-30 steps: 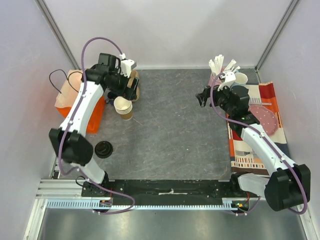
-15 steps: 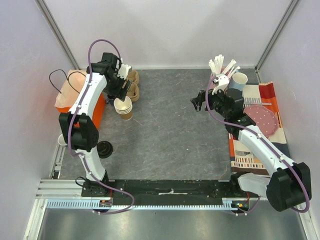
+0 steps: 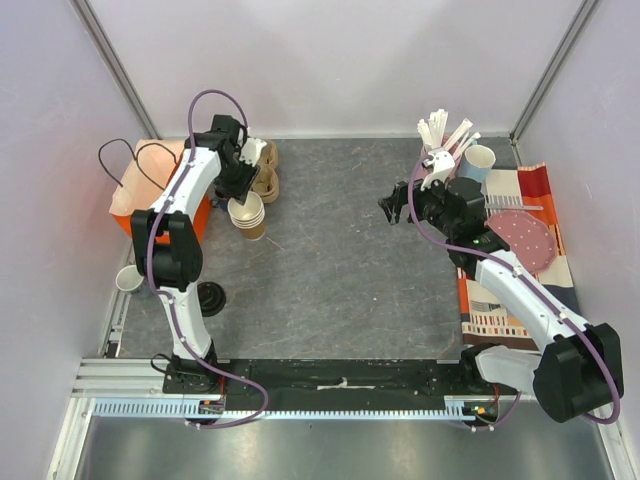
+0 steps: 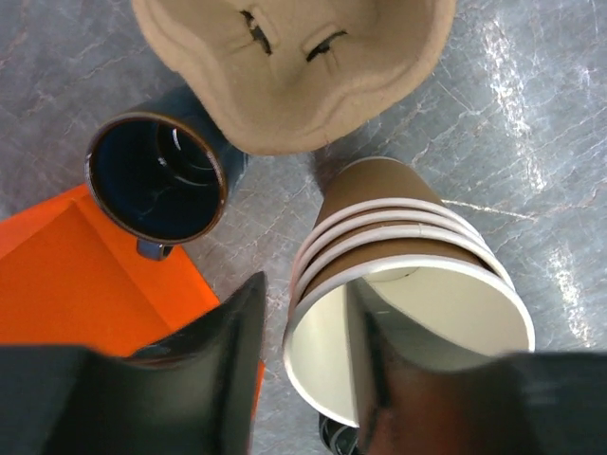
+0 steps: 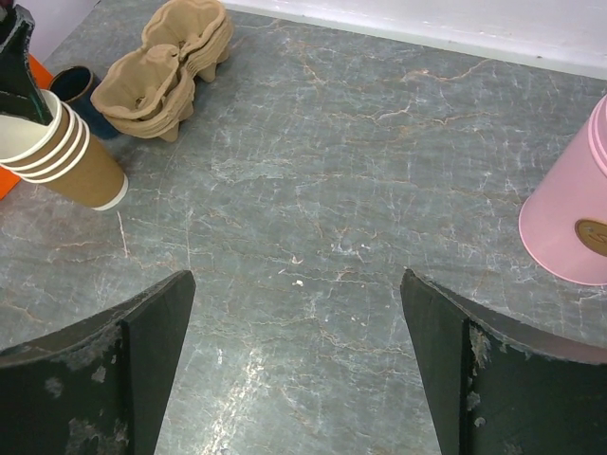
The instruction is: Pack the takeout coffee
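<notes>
Kraft cups [image 3: 247,215] stand nested in one stack at the far left of the table [image 3: 340,270]. The left wrist view shows four rims, cream inside, no lids on. Black lids [image 3: 208,298] lie well apart from them, nearer the arm bases. We see an orange bin [image 4: 85,275] left of the stack, a dark blue mug [image 4: 156,175] near it, and brown pulp cup carriers [image 3: 265,172] just behind. Left gripper [image 4: 303,360] straddles the top cup's near wall, one finger outside and one inside. The fingers are narrowly parted, with a sliver of gap on either side, so we read no pinch. Right gripper [image 5: 299,379] hovers right of centre, fingers spread wide, holding nothing. At the far right we note white utensils [image 3: 445,130], a light blue cup [image 3: 480,160] and a pink plate [image 3: 525,235] on a striped cloth [image 3: 510,300].
</notes>
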`<action>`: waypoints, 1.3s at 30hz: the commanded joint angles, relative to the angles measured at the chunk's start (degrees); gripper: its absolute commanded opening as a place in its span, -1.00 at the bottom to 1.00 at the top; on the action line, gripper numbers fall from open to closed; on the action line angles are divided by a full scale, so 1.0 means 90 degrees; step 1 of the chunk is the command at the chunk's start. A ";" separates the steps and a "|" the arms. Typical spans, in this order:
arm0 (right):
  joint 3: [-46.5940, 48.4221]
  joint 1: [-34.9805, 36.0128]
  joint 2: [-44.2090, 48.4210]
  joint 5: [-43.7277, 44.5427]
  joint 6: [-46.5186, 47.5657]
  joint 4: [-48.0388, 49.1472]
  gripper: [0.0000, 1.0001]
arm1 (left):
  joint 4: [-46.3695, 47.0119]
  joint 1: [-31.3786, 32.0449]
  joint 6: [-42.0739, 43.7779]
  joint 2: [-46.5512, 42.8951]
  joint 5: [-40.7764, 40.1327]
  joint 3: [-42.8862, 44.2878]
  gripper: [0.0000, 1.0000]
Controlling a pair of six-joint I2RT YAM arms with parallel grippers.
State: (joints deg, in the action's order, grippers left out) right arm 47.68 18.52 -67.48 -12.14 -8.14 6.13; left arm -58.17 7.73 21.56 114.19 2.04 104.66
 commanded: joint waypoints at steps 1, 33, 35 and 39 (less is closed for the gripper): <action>0.0132 0.0061 0.0027 0.0060 0.0045 0.0188 0.96 | 0.0155 -0.0038 0.0309 0.0027 0.0485 -0.0154 -0.25; 0.0347 0.0051 -0.0177 0.2121 -0.0638 -0.0935 0.96 | 0.0917 0.3252 0.1081 0.0407 0.1863 0.0451 -0.89; 0.0337 0.0051 -0.0246 0.2004 -0.0726 -0.0935 0.96 | 0.0917 0.3282 0.1178 0.0418 0.1882 0.0441 -0.84; 0.0327 0.0051 -0.0373 0.1750 -0.0863 -0.0857 0.96 | 0.0917 0.3321 0.1276 0.0427 0.1843 0.0490 -0.53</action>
State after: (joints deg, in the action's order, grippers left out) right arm 49.01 19.11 -69.97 5.26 -13.58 -2.28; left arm -51.96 37.41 29.76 118.50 18.55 107.28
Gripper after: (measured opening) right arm 0.982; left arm 0.146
